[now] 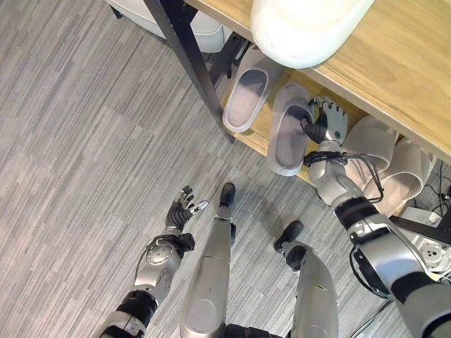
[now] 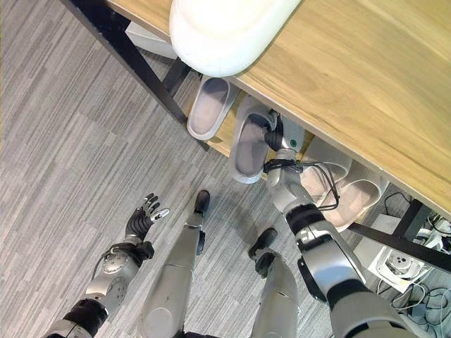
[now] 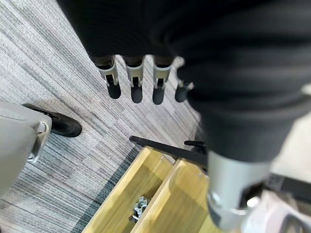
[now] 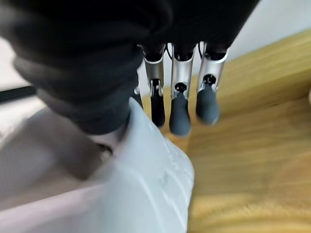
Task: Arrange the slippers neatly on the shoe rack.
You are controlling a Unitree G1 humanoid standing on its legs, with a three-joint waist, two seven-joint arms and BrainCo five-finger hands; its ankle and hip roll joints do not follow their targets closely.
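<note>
Gripping slipper (image 1: 289, 134) strap, right hand (image 1: 325, 123), fingertips partly hidden.

Open floor (image 1: 84, 141) before crowded rack (image 1: 262, 134)

No text, label, number or sign can be read on anything in these views

Wooden shoe rack (image 1: 394, 63) on grey floor (image 1: 84, 141), pale slippers (image 1: 246, 95) along its lower shelf (image 1: 262, 130).
</note>
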